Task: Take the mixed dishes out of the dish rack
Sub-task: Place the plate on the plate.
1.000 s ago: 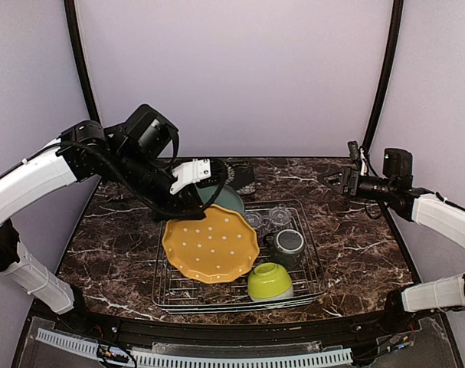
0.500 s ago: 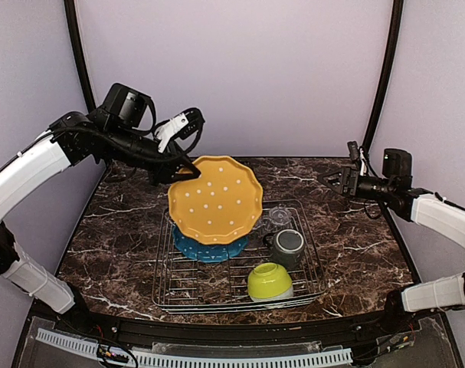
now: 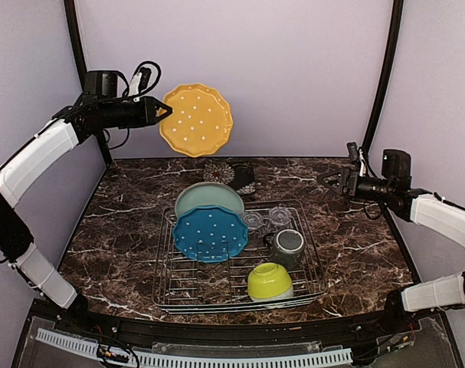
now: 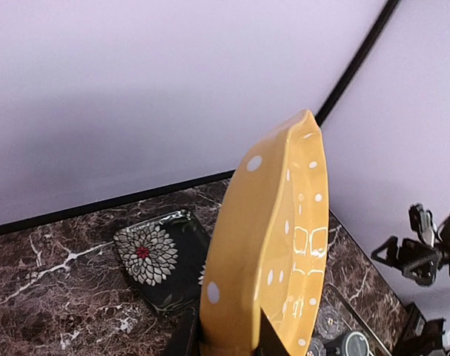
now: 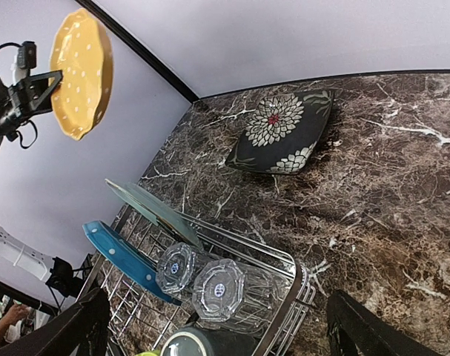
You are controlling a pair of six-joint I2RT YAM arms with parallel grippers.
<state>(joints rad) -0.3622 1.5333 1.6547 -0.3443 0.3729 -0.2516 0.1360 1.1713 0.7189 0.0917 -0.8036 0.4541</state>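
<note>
Plates, count: four are showing: one yellow plate [image 3: 196,119], one pale teal plate [image 3: 209,198], one dotted blue plate [image 3: 210,234] and one black floral plate [image 3: 230,173].
Glasses, count: two clear glasses [image 3: 279,216] are sitting side by side, touching or nearly so.
Mug, count: one dark grey mug [image 3: 288,244] is showing.
Bowl, count: one lime-green bowl [image 3: 270,280] is showing.
Rack, count: one dish rack [image 3: 217,295] is standing on the desk [image 3: 117,230], roughly at its middle.
Left hand: the left hand [image 3: 159,113] is pinching the rim of the yellow plate, one finger on each face. It is holding the plate on edge, high above the desk's far-left part and clear of the rack.
Right hand: the right hand [image 3: 333,178] is hovering over the desk's far-right part with its fingers spread wide. It is holding and touching nothing.
In the rack, 10 to 11 o'clock: the teal plate and the blue plate are leaning on edge, the blue one just in front of the teal.
In the rack, 1 o'clock: the glasses are resting here, at 3 o'clock of the teal plate.
In the rack, 3 o'clock: the mug is sitting with its mouth down, at 6 o'clock of the glasses.
In the rack, 5 o'clock: the bowl is sitting at 6 o'clock of the mug.
Outside the rack: the floral plate is lying on the desk at 12 o'clock of the rack.
</note>
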